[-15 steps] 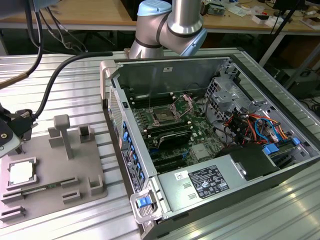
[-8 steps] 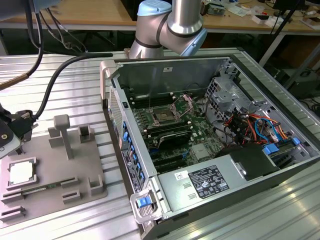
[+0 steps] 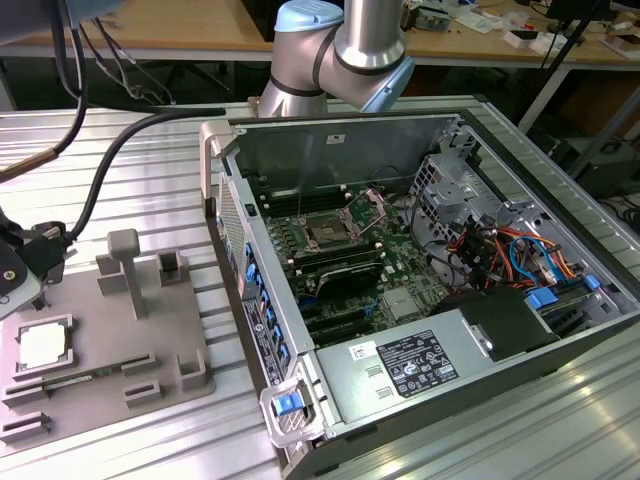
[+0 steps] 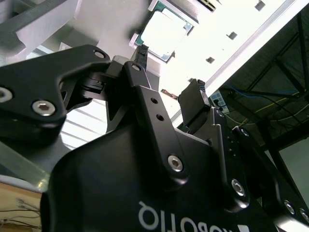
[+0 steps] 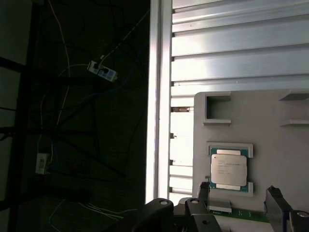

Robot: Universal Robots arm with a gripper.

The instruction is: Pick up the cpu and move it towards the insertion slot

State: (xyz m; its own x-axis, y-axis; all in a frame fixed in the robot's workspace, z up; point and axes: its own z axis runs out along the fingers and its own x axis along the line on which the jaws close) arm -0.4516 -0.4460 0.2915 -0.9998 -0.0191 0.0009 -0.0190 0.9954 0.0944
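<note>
Item 1. The ribbed aluminium table (image 3: 140,170) carries all the equipment.

Item 2. An open computer case (image 3: 340,140) takes up the centre and the 3 o'clock side of the exterior view. Its side panel is off and the green board inside is exposed.

Item 3. The robot arm (image 3: 355,45) stands at 12 o'clock in the exterior view, behind the case. Black cables run from it toward 9 o'clock.

Item 4. A grey tray (image 3: 100,330) lies flat on the table at 8 o'clock in the exterior view, just beside the case wall. Upright grey blocks stand on it.

Item 5. The insertion slot (image 3: 327,232) sits on the board inside the case, near the centre of the exterior view. Its metal frame is hinged up at the slot's 1 o'clock corner, and the dark socket is uncovered.

Item 6. The gripper (image 4: 169,75) hangs over the tray. Its two black fingers (image 4: 195,99) are spread apart and nothing is between them. In the first wrist view both fingertips (image 5: 203,192) are level with the near edge of the chip's recess, and no contact with the chip is visible.

Item 7. The cpu (image 3: 42,345) lies flat in its square recess on the tray, pale metal top upward, at 8 o'clock in the exterior view and well apart from the insertion slot. In both wrist views it lies just beyond the parted fingertips and has not been lifted.
</note>
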